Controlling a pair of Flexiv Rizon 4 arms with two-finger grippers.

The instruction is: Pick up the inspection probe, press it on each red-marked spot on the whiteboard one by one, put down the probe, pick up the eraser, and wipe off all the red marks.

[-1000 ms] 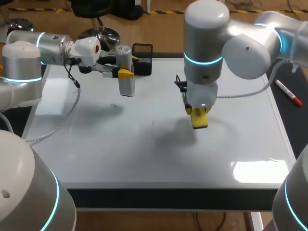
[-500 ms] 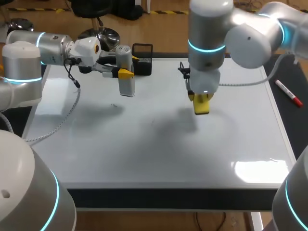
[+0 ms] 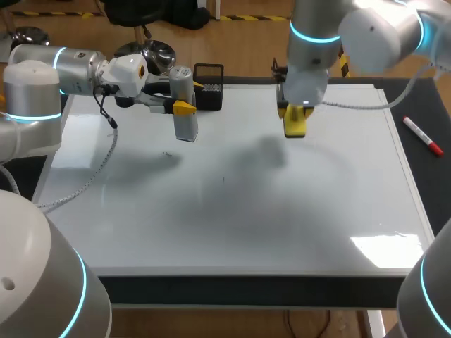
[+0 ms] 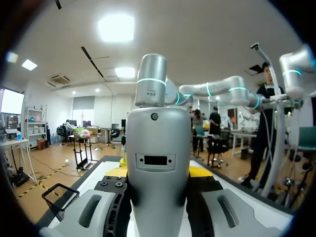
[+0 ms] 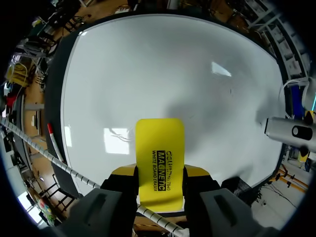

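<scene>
The left gripper (image 3: 184, 107) is clamped on the upright silver-grey cylindrical inspection probe (image 3: 184, 120) and holds it over the far left part of the large white whiteboard (image 3: 246, 225). The right gripper (image 3: 294, 113) has its fingers closed on the flat yellow rectangular eraser (image 3: 294, 125), which hangs over the whiteboard's far middle, its shadow lying apart on the surface. A black mesh basket (image 3: 209, 88) sits at the whiteboard's far edge, just beside the probe. A red and white marker pen (image 3: 423, 136) lies off the whiteboard's right edge.
</scene>
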